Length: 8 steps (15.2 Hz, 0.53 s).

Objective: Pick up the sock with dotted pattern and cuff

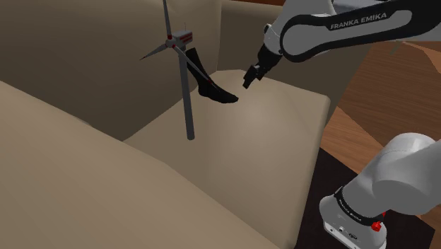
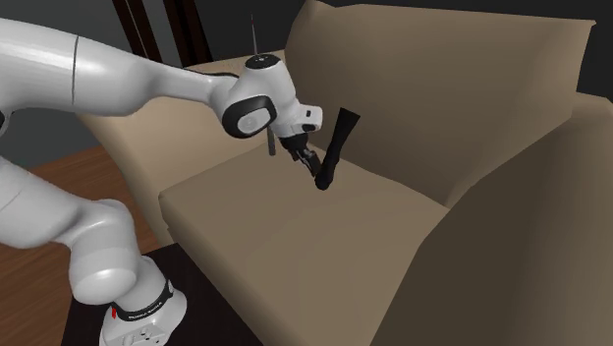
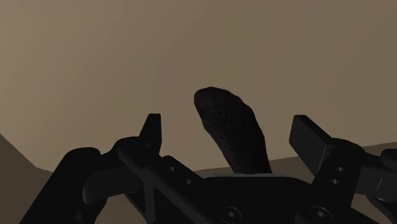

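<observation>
A: Location of the sock?

B: The sock, drawn black, is found on the sofa. Its foot is laid on the seat cushion and its leg is propped up against the backrest. In the wrist view a faint speckle is made out on the toe of the sock. A cuff cannot be told.

A: End effector?

B: The end effector is held low over the cushion, just beside the sock's toe, at the end of the white arm. Its fingers are seen well apart in the wrist view, with the toe lying between them. No contact with either finger is seen, and nothing is gripped. In the second exterior view the end effector is placed just beside the foot of the sock.

A: Other items noted?

B: A wind turbine model is stood upright on the same cushion. Its mast is seen just in front of the sock's leg in the shoulder view. A wooden floor is seen beyond the sofa's arm.
</observation>
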Each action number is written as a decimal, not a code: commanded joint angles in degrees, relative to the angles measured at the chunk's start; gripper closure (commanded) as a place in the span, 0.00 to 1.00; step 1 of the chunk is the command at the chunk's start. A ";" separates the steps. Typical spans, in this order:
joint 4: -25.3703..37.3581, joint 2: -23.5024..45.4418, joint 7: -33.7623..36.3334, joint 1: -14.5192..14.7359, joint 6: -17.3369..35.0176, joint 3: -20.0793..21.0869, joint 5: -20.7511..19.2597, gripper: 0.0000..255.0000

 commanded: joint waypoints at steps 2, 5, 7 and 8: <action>3.07 5.81 -2.16 1.87 5.84 -0.38 2.93 0.00; 6.38 11.17 -5.11 3.68 10.72 -0.78 6.51 0.00; 8.98 14.72 -7.45 4.80 13.52 -0.91 9.31 0.00; 10.39 16.49 -8.72 5.31 14.78 -0.93 10.83 0.00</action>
